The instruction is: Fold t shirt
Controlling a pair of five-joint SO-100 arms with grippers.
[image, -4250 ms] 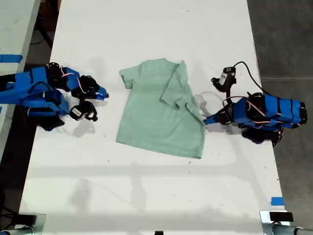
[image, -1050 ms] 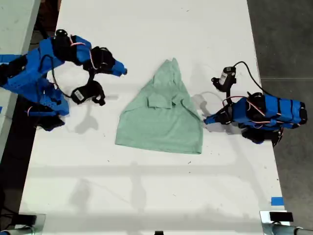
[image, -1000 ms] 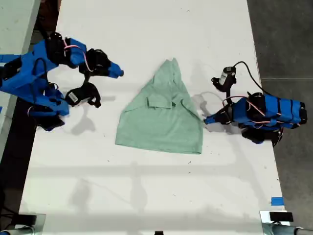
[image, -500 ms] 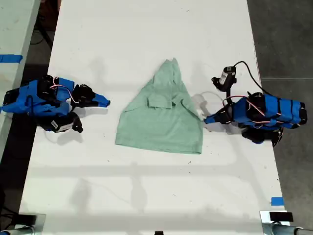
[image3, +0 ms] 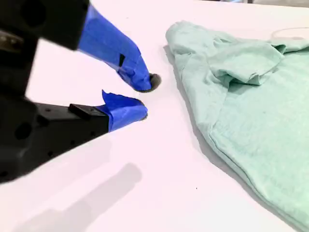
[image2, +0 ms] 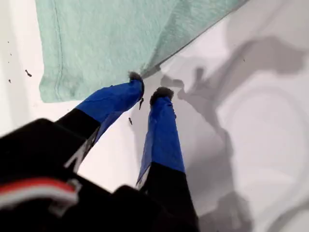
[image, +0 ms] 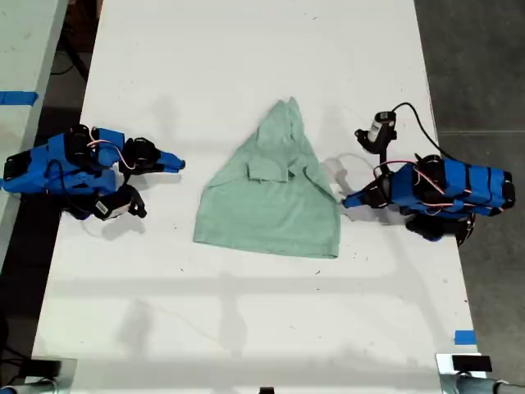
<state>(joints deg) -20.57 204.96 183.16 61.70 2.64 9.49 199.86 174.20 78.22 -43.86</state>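
Exterior view: you see the t shirt (image: 275,199) lying flat near the middle of the white table (image: 246,328), both sleeves folded in over its chest so it narrows toward the collar end. My first gripper (image: 348,199) sits low at the exterior view's right, its tips right at the shirt's side edge close to the hem corner. In the first wrist view you can check this: the two blue fingers (image2: 116,99) stand a little apart with nothing between them, one tip touching the cloth edge (image2: 125,38), the other on bare table just beside it. My second gripper (image: 168,162) rests at the exterior view's left, pointing toward the shirt but well apart from it. In the second wrist view its jaws (image3: 140,96) are slightly parted and empty, and the folded shirt (image3: 241,96) lies beyond them across a strip of bare table.
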